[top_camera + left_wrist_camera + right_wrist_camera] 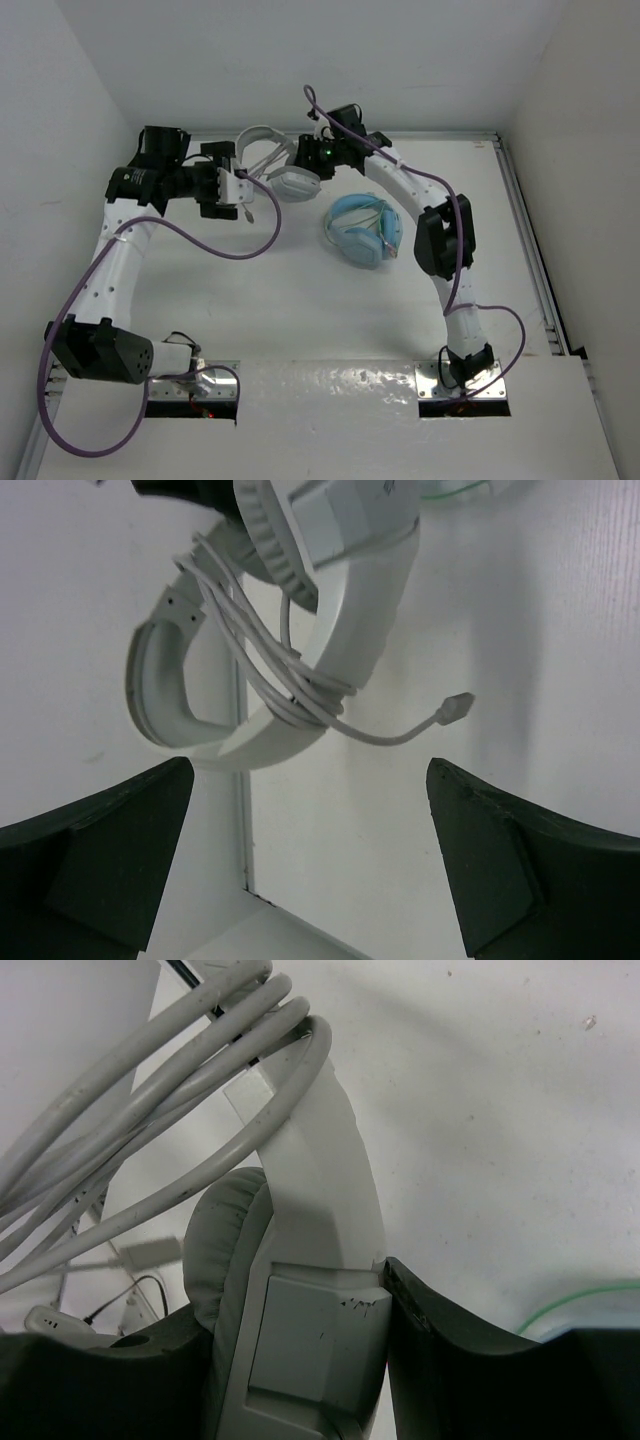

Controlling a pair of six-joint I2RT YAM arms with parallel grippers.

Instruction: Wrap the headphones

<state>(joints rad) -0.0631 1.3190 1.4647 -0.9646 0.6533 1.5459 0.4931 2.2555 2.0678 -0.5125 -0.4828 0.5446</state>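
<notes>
Right gripper (300,1380) pinches 1 ear cup (232,1260) of the white and light-grey over-ear headphones (290,183) at the far edge of the white desk (300,310). The left gripper (308,772), spread, faces the cable-wound headband (370,610), loose plug (458,706) just ahead.

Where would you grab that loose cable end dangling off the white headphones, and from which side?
Probably the bare stretch of cable just behind the plug. It juts sideways, clear of the headband where the rest is wound. The open left gripper faces it, so come straight in, a finger each side. The right gripper grips an ear cup, steadying the headphones.
</notes>
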